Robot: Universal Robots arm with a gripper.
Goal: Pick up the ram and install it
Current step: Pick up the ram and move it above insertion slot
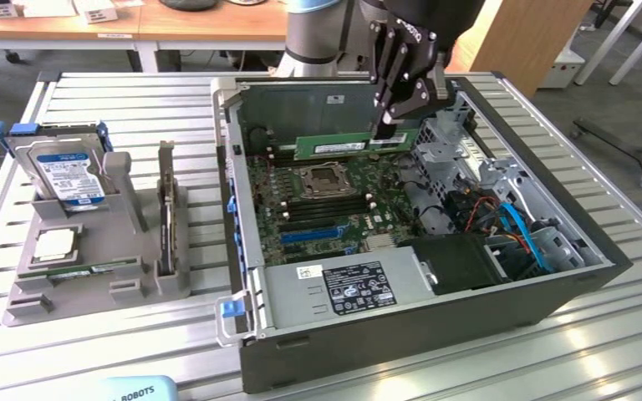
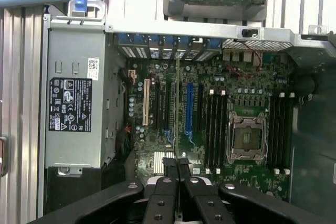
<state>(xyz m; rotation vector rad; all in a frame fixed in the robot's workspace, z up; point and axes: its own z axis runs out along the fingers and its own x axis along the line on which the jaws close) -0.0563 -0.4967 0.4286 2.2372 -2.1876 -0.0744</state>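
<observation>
One ram (image 1: 338, 147) is gripped near one end by the closed jaws (image 1: 393, 127), hanging above the computer's board (image 2: 252, 178); its long axis runs parallel to the empty slots (image 2: 215, 129) beneath, off to one side.

The claw (image 1: 391, 127) hides one end of the ram (image 1: 338, 147).

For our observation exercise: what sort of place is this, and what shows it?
Likely a robotics lab or workshop: a gripper holds the ram over an open computer case on a slatted metal table, wooden desks behind.
</observation>
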